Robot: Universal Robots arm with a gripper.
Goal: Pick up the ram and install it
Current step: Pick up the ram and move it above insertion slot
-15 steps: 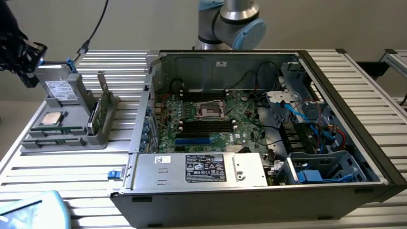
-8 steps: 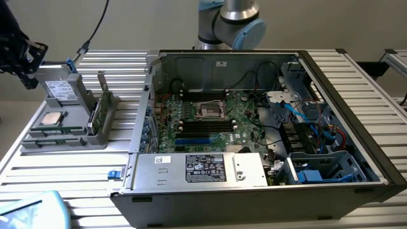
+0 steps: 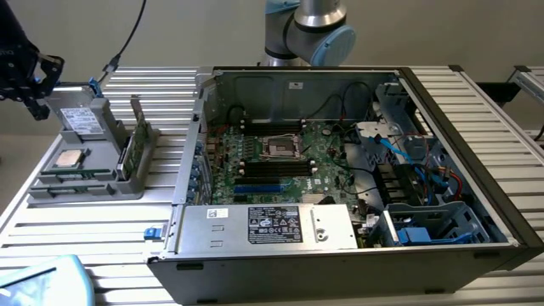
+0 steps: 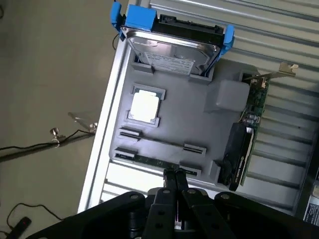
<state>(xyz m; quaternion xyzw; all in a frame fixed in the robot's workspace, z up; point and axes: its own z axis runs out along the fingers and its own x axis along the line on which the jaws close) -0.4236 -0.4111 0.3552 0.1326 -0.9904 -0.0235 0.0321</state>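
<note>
Ram (image 4: pixel 147 161) lies on edge in a long slot of the grey tray (image 4: pixel 199 114), with the gripper (image 4: pixel 174 175) poised near it, fingers pressed together on nothing. A clean pick likely needs them spread, centred mid-length, square to its flat faces

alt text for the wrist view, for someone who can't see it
The closed end effector hovers close to a green ram stick lying in a grey tray. The tray also holds a silver processor chip, a hard drive in a blue bracket and a green card.
</note>
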